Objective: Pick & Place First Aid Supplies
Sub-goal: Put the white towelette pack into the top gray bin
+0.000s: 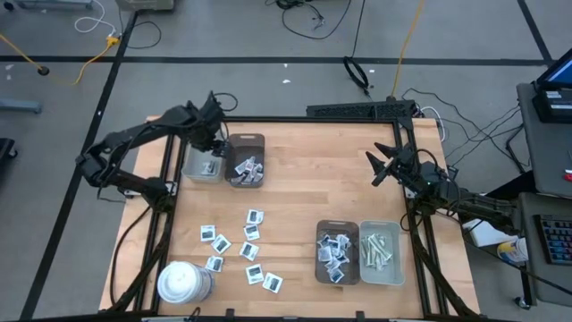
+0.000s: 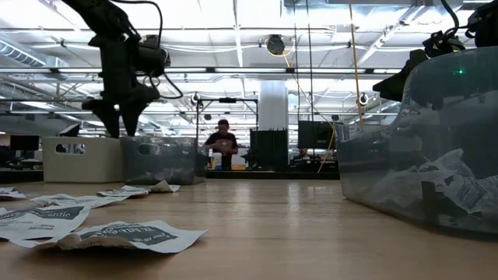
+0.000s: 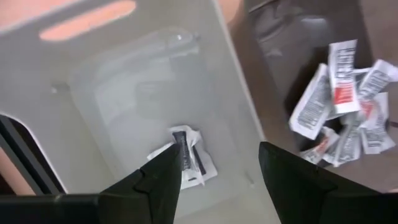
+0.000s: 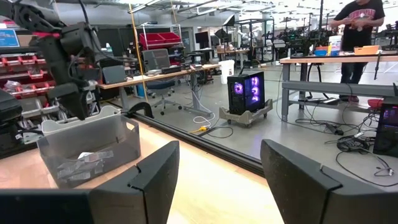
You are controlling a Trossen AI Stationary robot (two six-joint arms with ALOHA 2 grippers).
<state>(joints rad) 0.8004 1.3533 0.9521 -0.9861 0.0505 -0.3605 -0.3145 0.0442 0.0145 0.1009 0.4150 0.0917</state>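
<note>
While the left gripper (image 3: 214, 168) hangs open and empty over the pale tray (image 1: 198, 168), some packets (image 3: 189, 158) lying inside, several loose packets (image 1: 239, 246) remain on the table (image 1: 304, 179), so sorting looks partly done.

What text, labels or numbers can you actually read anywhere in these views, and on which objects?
None can be read for certain.
Loose packets on the table: dark print, too blurred.
Packets in the light tray: illegible.
Packets in the grey tray: black and red print, too small.
</note>
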